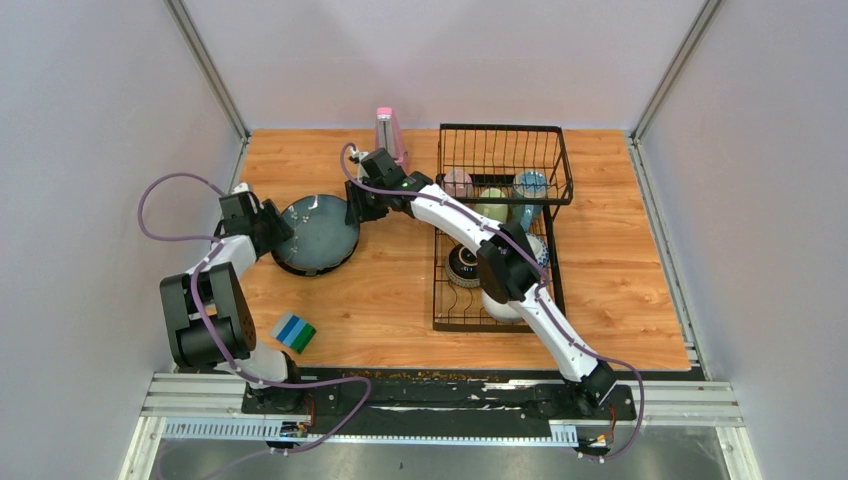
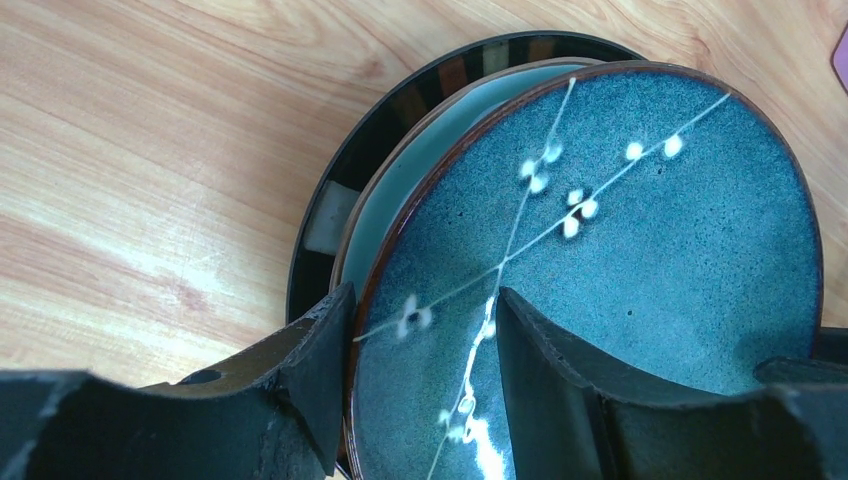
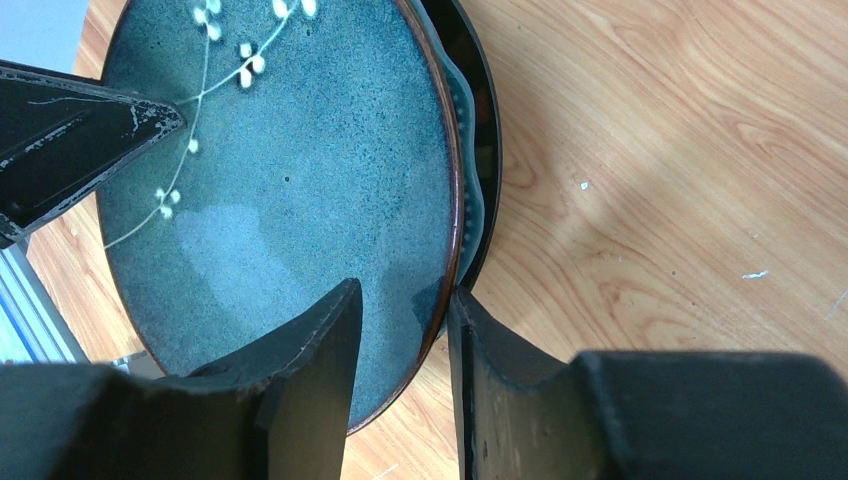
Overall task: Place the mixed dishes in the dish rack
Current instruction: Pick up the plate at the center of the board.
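Note:
A blue-grey plate (image 1: 318,232) with white flecks tops a stack on the table, left of the dish rack (image 1: 500,127). It sits tilted above a paler plate (image 2: 400,180) and a black dish (image 2: 340,170). My left gripper (image 1: 272,228) is open astride its left rim (image 2: 425,300), one finger outside the edge and one over the face. On the opposite side my right gripper (image 1: 358,205) is part open astride the plate's rim (image 3: 405,292). The plate's face (image 3: 290,180) fills much of the left half of the right wrist view. In the rack lie a black bowl (image 1: 463,262), a white bowl (image 1: 500,305) and mugs (image 1: 492,203).
A pink metronome (image 1: 388,130) stands at the back, just behind my right wrist. A blue-green striped block (image 1: 294,332) lies near the front left, beside the left arm's base. Grey walls close in the table on three sides.

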Controlling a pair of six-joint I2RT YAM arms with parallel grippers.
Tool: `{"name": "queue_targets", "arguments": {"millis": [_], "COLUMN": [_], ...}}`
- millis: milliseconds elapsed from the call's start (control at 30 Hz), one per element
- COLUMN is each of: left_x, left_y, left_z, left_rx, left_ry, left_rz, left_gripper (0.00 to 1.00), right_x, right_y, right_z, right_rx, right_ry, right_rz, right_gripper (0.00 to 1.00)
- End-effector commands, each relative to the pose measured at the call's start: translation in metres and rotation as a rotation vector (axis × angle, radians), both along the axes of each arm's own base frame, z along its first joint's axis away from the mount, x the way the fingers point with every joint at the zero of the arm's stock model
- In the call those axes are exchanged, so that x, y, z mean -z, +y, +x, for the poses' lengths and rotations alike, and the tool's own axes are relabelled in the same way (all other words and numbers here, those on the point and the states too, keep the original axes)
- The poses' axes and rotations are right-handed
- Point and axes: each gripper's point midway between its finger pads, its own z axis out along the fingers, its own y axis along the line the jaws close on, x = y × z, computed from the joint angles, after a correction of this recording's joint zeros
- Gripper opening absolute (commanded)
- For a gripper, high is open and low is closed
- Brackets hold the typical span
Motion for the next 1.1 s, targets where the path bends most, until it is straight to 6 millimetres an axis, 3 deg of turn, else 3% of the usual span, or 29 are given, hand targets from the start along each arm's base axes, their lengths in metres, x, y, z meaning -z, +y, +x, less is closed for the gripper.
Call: {"name": "queue_targets", "arguments": {"millis": [0, 200, 567, 867, 1067], "left_x": [-0.048, -0.048, -0.058, -0.052, -0.055], "left_y": [-0.019, -0.015, -0.013, -0.009, -0.018], "left_z": [0.020, 0.019, 0.021, 0.018, 0.022], "left_rx": [0.061, 0.049, 0.052, 0.044, 0.098], "left_ry": [-0.139, -0.115, -0.130, -0.094, -0.123], "left_rz": [-0.023, -0.006, 0.011, 0.028, 0.008], "left_gripper": [0.60, 0.58, 0.62, 0.67, 0.59], "right_x": [-0.100, -0.109, -0.128, -0.113, -0.109], "right_y": [0.037, 0.037, 0.037, 0.038, 0.032], "right_z": [-0.019, -0.019, -0.020, -0.020, -0.013], "right_rx": [-0.104, -0.102, -0.108, -0.093, -0.032], "right_ry": [-0.132, -0.146, -0.173, -0.131, -0.125], "right_rz": [0.215, 0.223, 0.253, 0.246, 0.226], "right_gripper": [0.35, 0.30, 0.26, 0.23, 0.20]}}
